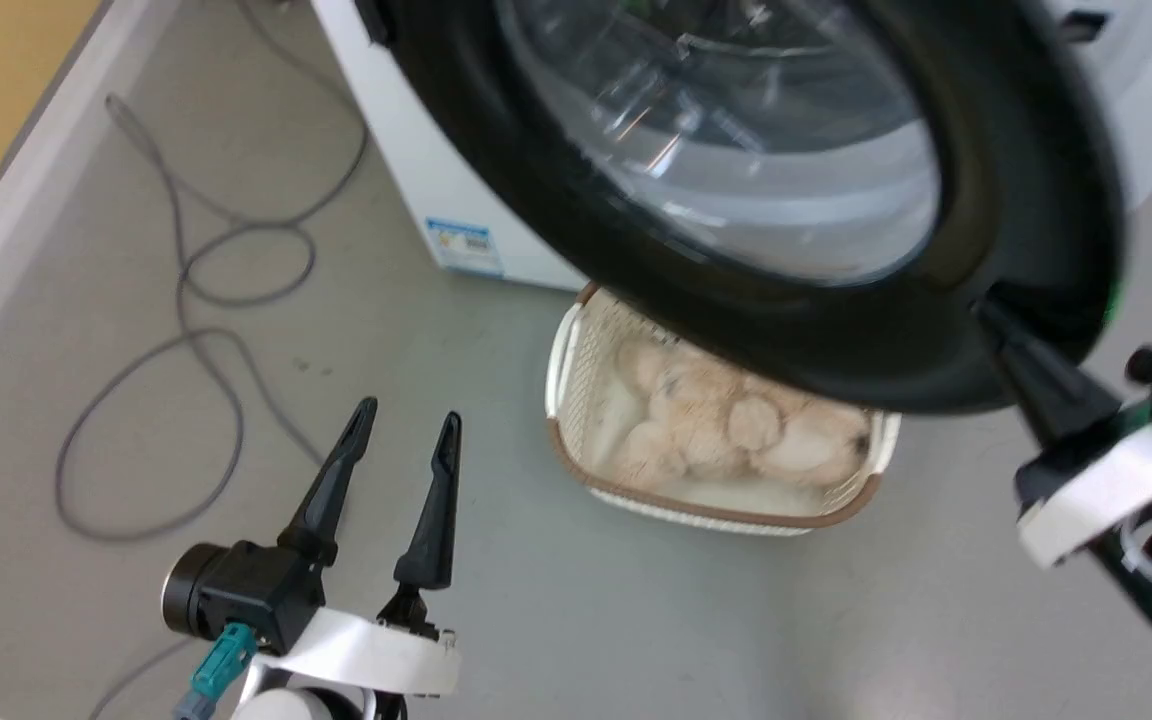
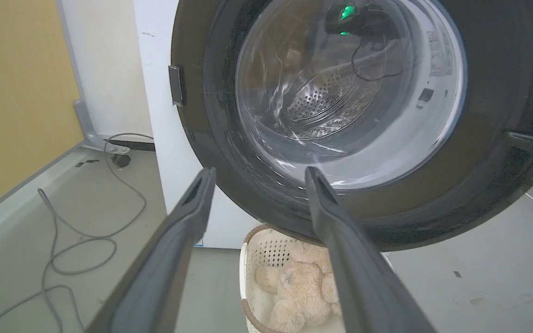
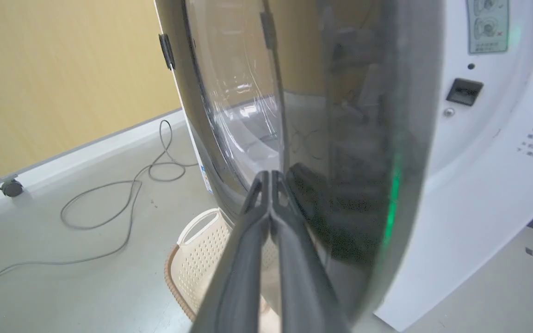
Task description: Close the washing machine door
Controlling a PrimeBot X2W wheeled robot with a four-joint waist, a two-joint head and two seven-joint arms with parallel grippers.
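Bearing a blue sticker [image 1: 461, 243] low on its front, print too small to read: the washing machine [image 1: 416, 170]. Washing machine door [image 1: 736, 150]: swung open above a lattice basket [image 1: 561, 380]. Right gripper [image 3: 271, 175]: fingers pressed together, tips against the door's black rim. Left gripper [image 1: 408, 412]: fingers spread, empty, poised over the floor, apart from the door.

The washing machine door [image 1: 1026, 200] had a glossy black rim, seemingly plastic, mirroring its surroundings, around a clear, smooth glass window [image 1: 736, 150]. The washing machine [image 1: 416, 170] wore smooth white panels; through the glass its drum [image 2: 322, 95] showed shiny perforated metal. The basket [image 1: 716, 520] was white plastic lattice with a brown rim, holding a fluffy plush toy [image 1: 726, 420]. The left gripper [image 1: 410, 410] had matt dark fingers [image 1: 328, 490]. The floor [image 1: 636, 620] was matt grey and smooth.
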